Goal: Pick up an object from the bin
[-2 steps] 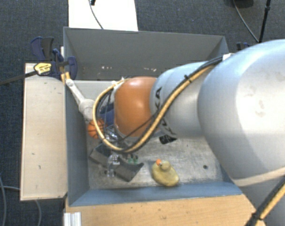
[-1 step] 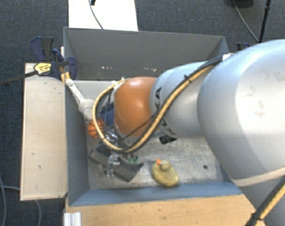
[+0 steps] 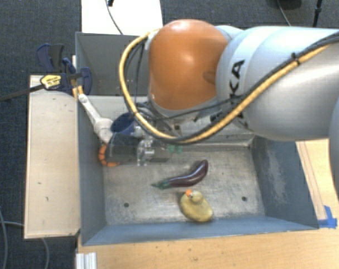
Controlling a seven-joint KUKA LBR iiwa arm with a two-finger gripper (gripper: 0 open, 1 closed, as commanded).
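The arm's orange cover [image 3: 183, 63] hangs above the eggplant [image 3: 187, 175], the gripper [image 3: 123, 149] sits to the eggplant's left, touching a small orange thing [image 3: 104, 157], open or closed I cannot tell, and a duck [image 3: 196, 206] lies near the eggplant.

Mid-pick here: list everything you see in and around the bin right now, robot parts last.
bin: one, grey metal, centre of the view
aubergine toy: one, dark purple with a green stalk, lying on the bin floor near the middle
rubber duck: one, yellow with an orange beak, on the floor by the front wall, just in front of the aubergine toy
stick-shaped thing: one, white, slanting in the back left corner; kind unclear
blue thing: one, blue, back left, partly hidden by the wrist; kind unclear
orange thing: one, orange, at the left wall beside the gripper, mostly hidden
arm: one, silver-grey, reaching in from the right, with orange cover and yellow cable
gripper: one, dark, low over the bin's left side
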